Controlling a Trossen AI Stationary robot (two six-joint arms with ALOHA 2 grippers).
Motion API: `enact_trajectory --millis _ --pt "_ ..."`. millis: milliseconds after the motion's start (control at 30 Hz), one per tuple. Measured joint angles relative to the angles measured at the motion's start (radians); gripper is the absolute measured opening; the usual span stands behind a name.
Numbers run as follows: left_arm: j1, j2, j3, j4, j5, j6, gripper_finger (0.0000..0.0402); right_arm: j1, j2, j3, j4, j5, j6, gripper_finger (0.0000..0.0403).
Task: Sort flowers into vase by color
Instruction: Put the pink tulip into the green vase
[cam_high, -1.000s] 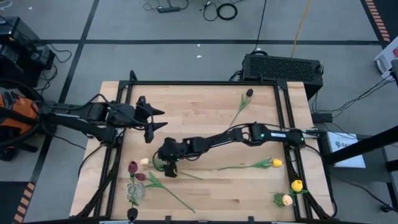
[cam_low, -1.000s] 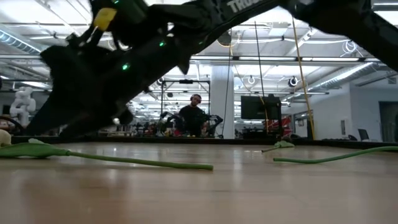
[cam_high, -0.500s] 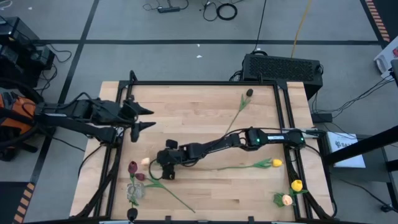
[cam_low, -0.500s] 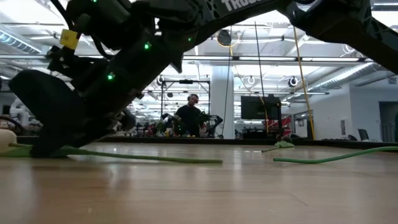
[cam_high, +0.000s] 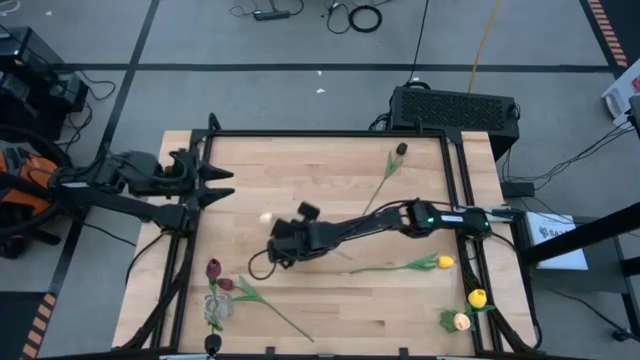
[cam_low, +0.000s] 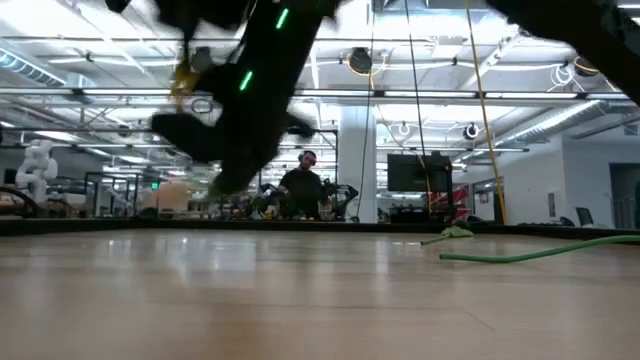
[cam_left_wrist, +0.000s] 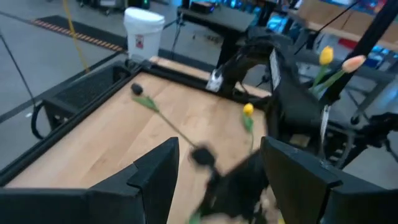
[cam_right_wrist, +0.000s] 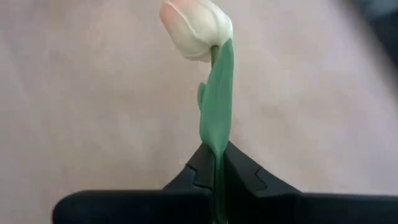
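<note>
Grey workshop floor surrounds the table (cam_high: 330, 300), a pale wooden top in a black frame, with a black box (cam_high: 455, 106) at its far edge.

Across the middle of the table the right arm (cam_high: 400, 220) stretches toward the left side. Its gripper (cam_right_wrist: 216, 163) is pressed together on the green stem of a peach tulip (cam_right_wrist: 198, 28). In the right wrist view the stem runs straight out from between the fingers, head pointing away from the wrist; from above, the pale head (cam_high: 266, 217) shows just left of the gripper, over bare wood, so the long axis seems to run roughly across the table.

At the table's left edge the left arm (cam_high: 110, 180) waits, its gripper (cam_high: 215, 183) spread and holding nothing.

A long stem with a dark head (cam_high: 401, 149) lies near the far edge, slanting toward the centre. A yellow tulip (cam_high: 444, 262) lies across the right half, head to the right. At the near right corner sit a yellow head (cam_high: 478, 297) and a peach head (cam_high: 461, 321). At the near left, a vase (cam_high: 216, 312) holds one dark red tulip and another lies beside it, its green stem (cam_high: 275, 312) running out toward the near edge.

Bare wood lies open between the held flower and the vase.
</note>
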Motion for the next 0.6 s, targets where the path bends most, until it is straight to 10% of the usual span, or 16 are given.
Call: enact_trajectory --millis 367,600 --pt "0.0 0.005 0.0 0.103 0.002 0.006 0.0232 0.094 -0.266 -0.022 -0.575 0.496 0.555 0.0002" --pt "0.0 0.055 0.0 0.112 0.055 -0.02 0.0232 0.118 -0.419 -0.296 -0.277 0.585 0.75 0.0001"
